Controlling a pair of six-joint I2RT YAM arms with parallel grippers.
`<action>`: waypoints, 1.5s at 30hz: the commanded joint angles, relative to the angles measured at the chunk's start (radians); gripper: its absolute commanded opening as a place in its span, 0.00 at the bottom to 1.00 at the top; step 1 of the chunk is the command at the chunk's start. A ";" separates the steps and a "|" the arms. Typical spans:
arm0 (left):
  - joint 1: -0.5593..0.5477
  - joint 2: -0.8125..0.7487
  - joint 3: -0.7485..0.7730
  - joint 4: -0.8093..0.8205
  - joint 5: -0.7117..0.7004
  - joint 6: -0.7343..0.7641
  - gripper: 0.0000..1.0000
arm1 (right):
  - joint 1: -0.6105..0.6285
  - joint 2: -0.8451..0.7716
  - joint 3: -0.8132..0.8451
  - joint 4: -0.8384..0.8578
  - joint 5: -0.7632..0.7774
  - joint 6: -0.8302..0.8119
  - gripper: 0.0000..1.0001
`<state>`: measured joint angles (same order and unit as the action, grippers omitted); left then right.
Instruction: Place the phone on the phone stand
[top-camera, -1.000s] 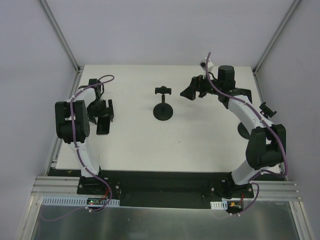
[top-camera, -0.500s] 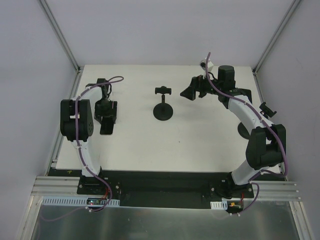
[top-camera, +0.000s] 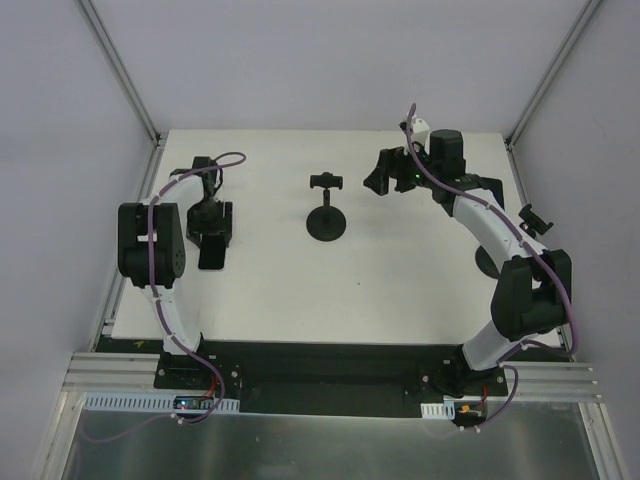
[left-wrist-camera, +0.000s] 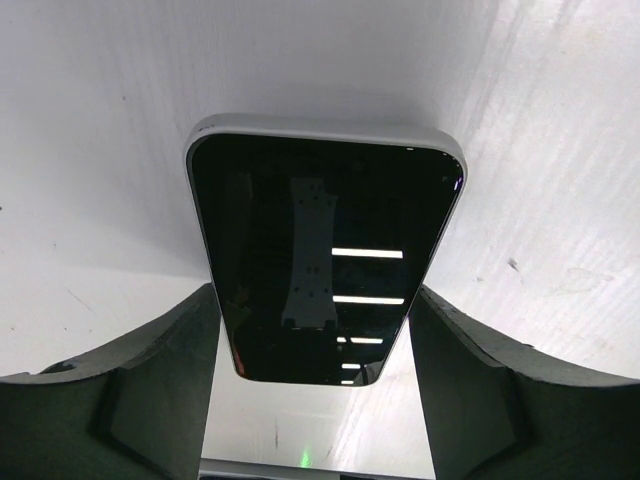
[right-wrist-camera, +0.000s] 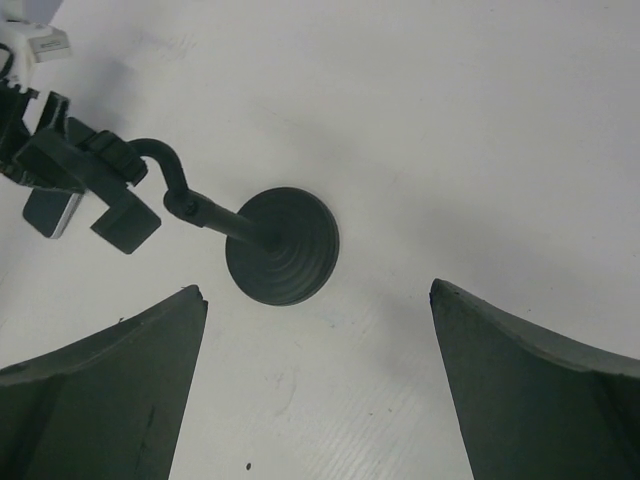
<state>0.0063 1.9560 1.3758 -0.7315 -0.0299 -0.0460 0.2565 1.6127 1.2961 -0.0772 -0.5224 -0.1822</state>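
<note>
The phone (top-camera: 210, 253), with a black screen and a silver rim, lies flat on the white table at the left. My left gripper (top-camera: 210, 225) is down over its far end. In the left wrist view the phone (left-wrist-camera: 325, 250) runs between my fingertips (left-wrist-camera: 190, 330), and both tips touch its long edges. The black phone stand (top-camera: 326, 222) is upright at mid-table with its clamp (top-camera: 325, 181) on top. My right gripper (top-camera: 383, 178) hovers open and empty to the right of the stand. In the right wrist view the stand's round base (right-wrist-camera: 282, 246) lies ahead of my open right gripper (right-wrist-camera: 318, 290).
A black round object (top-camera: 486, 263) sits at the table's right edge, partly hidden behind my right arm. Enclosure walls and metal posts close in the table at the back and both sides. Bare table lies between the phone and the stand.
My left gripper shifted a little to the right, then slightly back, and the phone shifted with it. My right gripper moved slightly left and back, staying open.
</note>
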 joint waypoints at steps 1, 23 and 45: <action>-0.003 -0.138 -0.021 0.041 -0.001 -0.066 0.00 | 0.020 -0.068 0.029 0.001 0.195 0.044 0.96; -0.003 -0.842 -0.320 0.467 0.266 -0.344 0.00 | 0.503 -0.142 0.052 0.234 0.397 -0.030 0.96; 0.095 -1.020 -0.507 0.785 0.510 -0.517 0.00 | 0.721 0.274 0.331 0.318 0.297 0.121 0.70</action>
<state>0.0940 0.9493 0.8719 -0.0975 0.3897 -0.5182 0.9771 1.8553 1.5520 0.1677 -0.1902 -0.1123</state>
